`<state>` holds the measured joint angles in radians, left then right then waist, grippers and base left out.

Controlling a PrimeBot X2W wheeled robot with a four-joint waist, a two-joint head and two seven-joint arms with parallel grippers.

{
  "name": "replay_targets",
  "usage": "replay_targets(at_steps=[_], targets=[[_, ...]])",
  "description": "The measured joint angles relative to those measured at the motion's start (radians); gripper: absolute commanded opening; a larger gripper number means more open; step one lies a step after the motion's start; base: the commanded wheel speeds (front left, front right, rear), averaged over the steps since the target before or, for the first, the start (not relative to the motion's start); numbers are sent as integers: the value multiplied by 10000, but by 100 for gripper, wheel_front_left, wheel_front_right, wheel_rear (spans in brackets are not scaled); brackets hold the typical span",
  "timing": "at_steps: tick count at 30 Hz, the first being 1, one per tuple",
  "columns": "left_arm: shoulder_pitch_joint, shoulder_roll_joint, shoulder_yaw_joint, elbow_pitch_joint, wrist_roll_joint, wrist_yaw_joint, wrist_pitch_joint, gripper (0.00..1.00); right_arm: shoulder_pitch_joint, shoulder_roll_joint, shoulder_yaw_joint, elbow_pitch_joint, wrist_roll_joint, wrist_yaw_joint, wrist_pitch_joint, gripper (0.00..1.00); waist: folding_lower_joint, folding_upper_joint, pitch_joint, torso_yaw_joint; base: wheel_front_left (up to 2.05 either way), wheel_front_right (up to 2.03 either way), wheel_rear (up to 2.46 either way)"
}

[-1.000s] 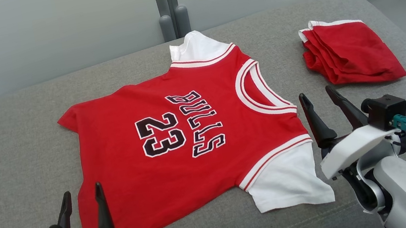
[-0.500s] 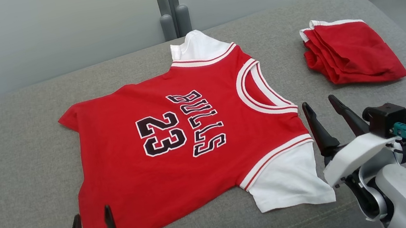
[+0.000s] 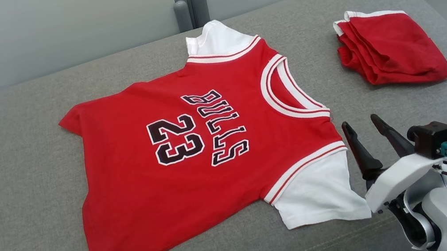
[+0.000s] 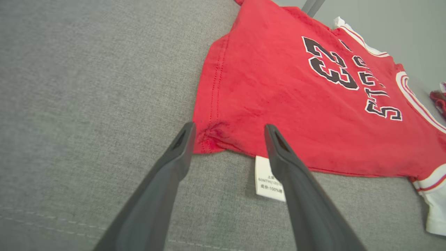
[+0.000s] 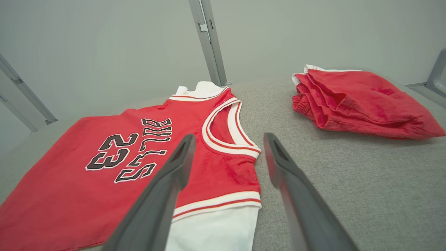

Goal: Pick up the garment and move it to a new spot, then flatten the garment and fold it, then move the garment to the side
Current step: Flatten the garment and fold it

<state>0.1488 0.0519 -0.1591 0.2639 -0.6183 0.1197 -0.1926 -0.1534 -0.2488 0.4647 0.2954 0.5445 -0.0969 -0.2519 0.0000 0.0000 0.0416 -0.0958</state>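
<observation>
Fingers of left gripper spread, tips straddling the jersey's near-left hem corner; right gripper spread, empty, just right of its near shoulder; jersey flat mid-cushion, hem left, neck right.

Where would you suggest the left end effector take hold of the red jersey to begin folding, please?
Probably the near hem corner of the jersey, beside the label: it puckers above the cushion, and the open left end effector frames it. Approach low from the near edge.
</observation>
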Motion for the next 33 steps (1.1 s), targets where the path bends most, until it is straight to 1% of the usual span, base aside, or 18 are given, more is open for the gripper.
replay_targets(at_steps=[2,4,8,11,12,18,21,23,24,25,26,27,29,33], targets=[[0,-31,178,136,-546,-69,46,100,-2,6,4,10,-4,79,0,100,0,0,76,-5,0,0,0],[0,-35,316,199,-1120,-155,169,100,-9,8,4,10,-25,88,0,100,0,0,151,-23,0,0,0],[-13,-52,378,307,-1969,-334,345,100,-25,10,-19,15,-90,174,0,100,0,0,289,-90,0,0,0],[-45,-52,387,523,-2077,-401,345,100,-29,21,-71,35,-92,203,0,100,0,0,367,-156,0,0,0],[-95,-52,397,639,-2188,-403,343,100,-32,27,-100,52,-94,261,0,100,0,0,409,-200,0,0,0],[-515,-52,407,966,-2401,-489,343,100,-91,38,-255,79,-167,265,0,100,0,0,529,-300,0,0,0],[-622,-58,525,1110,-2537,-489,334,100,-128,65,-261,92,-169,355,0,100,0,0,579,-351,0,0,0],[-701,-56,523,1206,-2629,-491,332,100,-128,86,-314,119,-169,353,0,100,0,0,609,-380,0,0,0],[-747,-56,522,1229,-2675,-493,320,93,-128,84,-322,151,-169,353,0,100,0,0,618,-389,0,0,0],[-789,-56,523,1260,-2761,-499,313,64,-127,81,-328,194,-169,359,0,100,0,0,628,-396,0,0,0],[-858,-56,529,1310,-2909,-548,192,16,-118,81,-326,276,-167,387,0,100,0,0,649,-406,0,0,0],[-877,-56,533,1321,-2911,-591,140,0,-100,79,-326,345,-159,460,0,100,0,0,661,-409,0,0,0],[-889,-56,512,1327,-2911,-596,115,0,11,81,-334,479,-46,535,0,100,0,0,687,-405,0,0,0],[-926,-61,456,1296,-2909,-752,17,0,457,182,-437,757,591,802,40,100,0,0,789,-358,0,0,0]])
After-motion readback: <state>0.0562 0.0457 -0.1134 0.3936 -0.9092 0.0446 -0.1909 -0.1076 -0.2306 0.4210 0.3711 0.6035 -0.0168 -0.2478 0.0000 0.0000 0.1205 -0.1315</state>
